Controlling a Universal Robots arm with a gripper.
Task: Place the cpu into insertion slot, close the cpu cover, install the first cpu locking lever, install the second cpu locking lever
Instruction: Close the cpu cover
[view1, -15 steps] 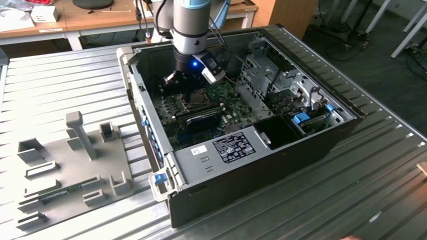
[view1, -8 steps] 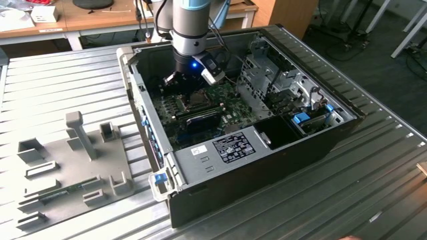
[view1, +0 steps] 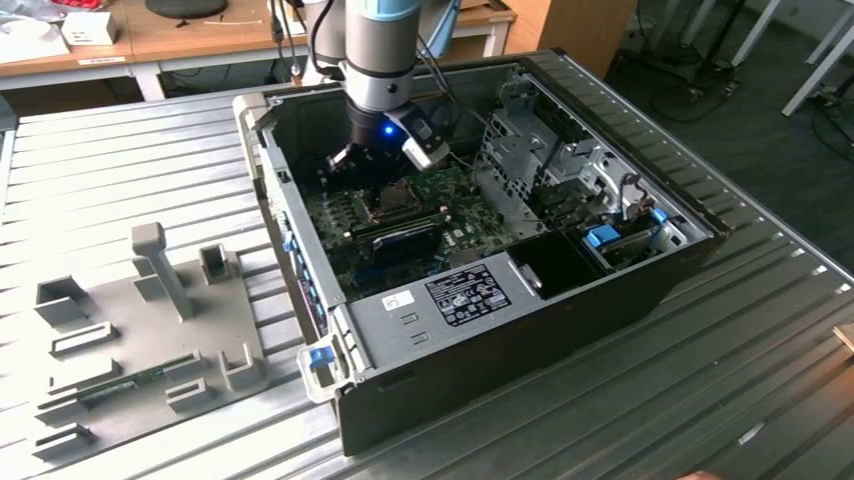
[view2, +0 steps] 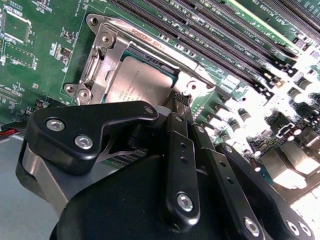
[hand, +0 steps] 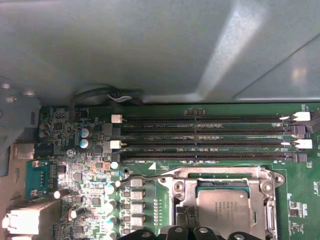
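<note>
Cpu (hand: 225, 212): one unit, a flat square chip with a matt silvery-tan metal top, lying in the insertion slot (view1: 396, 203) on the green circuit board (hand: 300, 192) inside the open computer case (view1: 627, 290). In the second wrist view the chip (view2: 137, 85) lies just beyond the claw's tips.

Cpu cover (hand: 220, 173): one thin, bright metal frame, lying down around the chip, whose top shows through the square window. In the second wrist view the frame (view2: 102, 55) has stamped, rounded corners.

Locking lever (hand: 150, 177): one thin bare wire rod is seen, running along the socket edge that faces the memory slots. It cannot be told whether it is hooked.

Memory slots (hand: 205, 132): four counted, long, black and parallel, lying beside the socket. Some of their end latches are white, the others dark.

Gripper (view2: 178, 104): one, of black jointed links with silver screw heads. Its fingers are drawn together directly over the socket edge, close above the cover. It cannot be told whether they touch it. In the exterior view the gripper (view1: 358, 165) hangs low inside the case over the board.

Surroundings: the case rests on a ribbed metal table (view1: 694, 400). One grey fixture plate (view1: 147, 330) with several upright holders lies towards the exterior view's left, well apart from the case
</note>
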